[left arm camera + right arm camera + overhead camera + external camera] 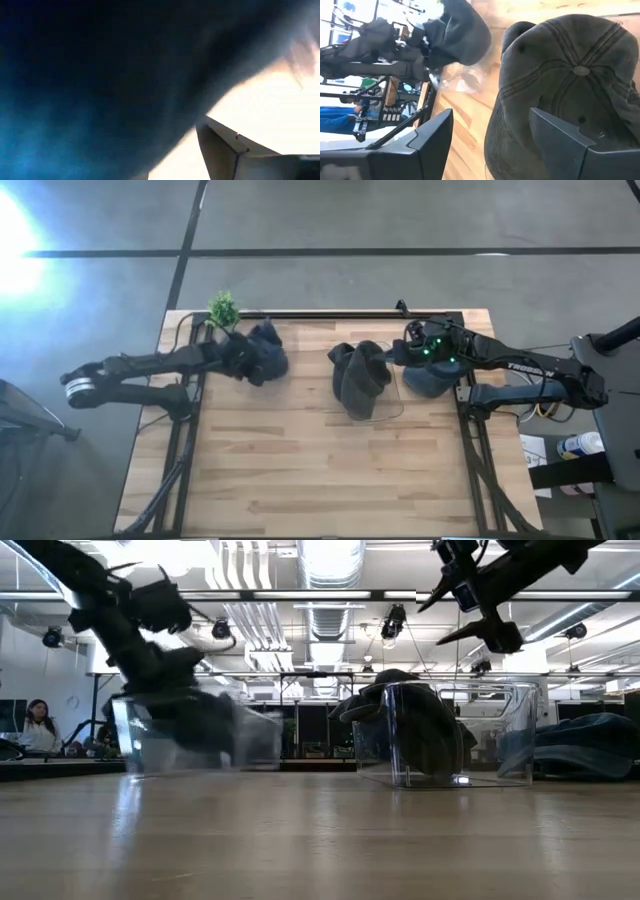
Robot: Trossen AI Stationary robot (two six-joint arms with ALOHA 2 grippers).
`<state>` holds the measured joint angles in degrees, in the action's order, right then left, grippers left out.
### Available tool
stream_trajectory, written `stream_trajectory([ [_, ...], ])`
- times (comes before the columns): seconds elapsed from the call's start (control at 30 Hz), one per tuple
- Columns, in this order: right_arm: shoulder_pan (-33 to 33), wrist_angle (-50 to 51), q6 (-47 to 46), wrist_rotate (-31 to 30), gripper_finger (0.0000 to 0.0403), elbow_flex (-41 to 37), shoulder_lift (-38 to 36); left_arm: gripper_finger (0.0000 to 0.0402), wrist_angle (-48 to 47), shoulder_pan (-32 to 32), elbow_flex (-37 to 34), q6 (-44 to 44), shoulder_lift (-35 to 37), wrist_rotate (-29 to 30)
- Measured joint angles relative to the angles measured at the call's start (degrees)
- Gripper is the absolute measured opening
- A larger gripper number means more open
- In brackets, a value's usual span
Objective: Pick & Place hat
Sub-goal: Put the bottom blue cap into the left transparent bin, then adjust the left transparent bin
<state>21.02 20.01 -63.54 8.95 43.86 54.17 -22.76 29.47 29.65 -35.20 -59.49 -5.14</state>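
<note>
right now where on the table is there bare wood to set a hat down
The whole near half of the table, in front of both clear bins, is bare wood. A narrower bare strip lies between the left bin with its dark hat and the middle bin holding the grey cap. The back edge is crowded: plant, both arms, and a blue hat at right.

Dark slim arms; left arm [150, 367] silver-banded; right arm [520, 367] white lettering, green lights.

Overhead, table-level, two wrists — shared hat [360, 377].
</note>
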Motion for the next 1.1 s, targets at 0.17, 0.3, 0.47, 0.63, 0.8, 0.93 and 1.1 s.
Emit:
stream_trajectory([
  [0.17,-0.02,0.88,-0.38,0.02,0.0256,0.0,-0.5,0.0147,0.81,-0.07,-2.41,-2.28,0.19,-0.12],
  [0.3,-0.02,0.83,-0.76,0.02,0.0256,0.0,-0.55,0.0147,-0.5,-0.09,-0.05,-2.59,0.93,1.67],
  [0.47,0.0,0.83,-0.79,0.02,0.0256,0.0,-0.44,0.0147,-4.32,-0.24,5.41,0.09,1.38,6.19],
  [0.63,0.0,0.81,-0.77,0.02,0.0256,0.0,-0.44,0.0147,-9.01,-0.22,7.14,3.32,0.9,8.75],
  [0.8,-0.01,0.83,-0.51,0.02,0.0256,0.0,-0.44,0.0151,-18.61,-0.35,8.84,3.16,0.8,8.71],
  [0.93,0.0,0.83,-0.09,0.04,0.0256,0.0,-0.42,0.0166,-21.38,-0.43,11.91,5.29,1.84,11.35],
  [1.1,0.0,1.13,0.05,0.07,0.0256,0.0,-0.47,0.0174,-30.66,-0.39,16.73,8.18,1.91,17.95],
])
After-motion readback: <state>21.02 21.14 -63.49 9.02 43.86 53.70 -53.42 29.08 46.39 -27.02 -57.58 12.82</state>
